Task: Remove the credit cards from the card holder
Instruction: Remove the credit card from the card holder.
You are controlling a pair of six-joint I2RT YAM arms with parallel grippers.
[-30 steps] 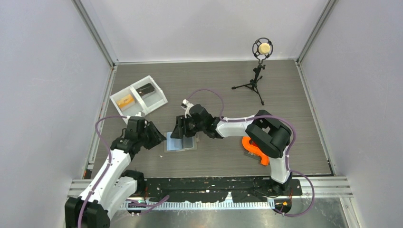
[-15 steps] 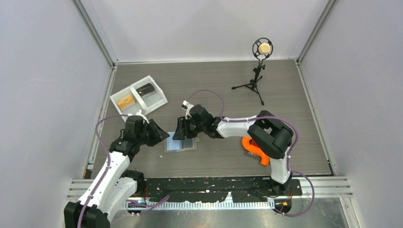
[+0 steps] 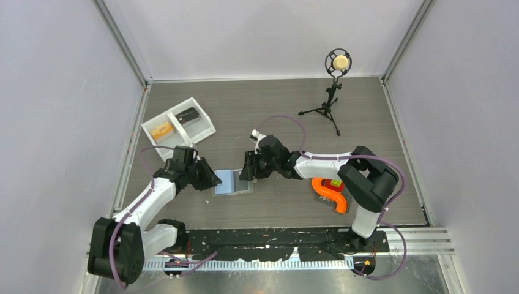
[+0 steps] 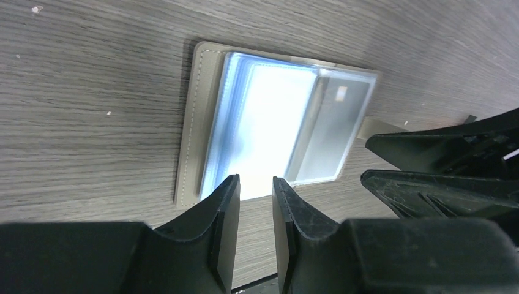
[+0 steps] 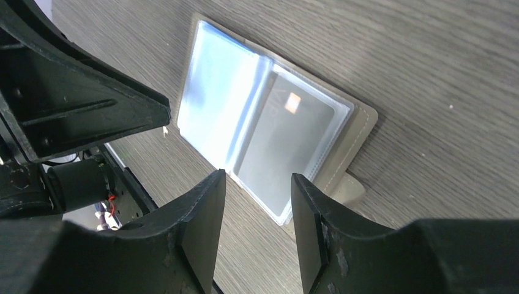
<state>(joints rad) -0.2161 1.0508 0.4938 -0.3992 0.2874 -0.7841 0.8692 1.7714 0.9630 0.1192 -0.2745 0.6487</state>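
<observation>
Wood table (image 3: 367, 122), pale walls (image 3: 275, 37) — card holder (image 3: 232, 182) open; L pincer (image 4: 255, 184), R pincer (image 5: 258, 180) spread.

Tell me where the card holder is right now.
In the top view the card holder lies open, left of centre, between the left gripper and the right gripper.

No text, brand or number is showing legibly. The card holder (image 4: 191, 135) and the dark grey card (image 5: 287, 153) inside it are presenting only a small pale patch (image 5: 292, 102), too blurred to read.
</observation>
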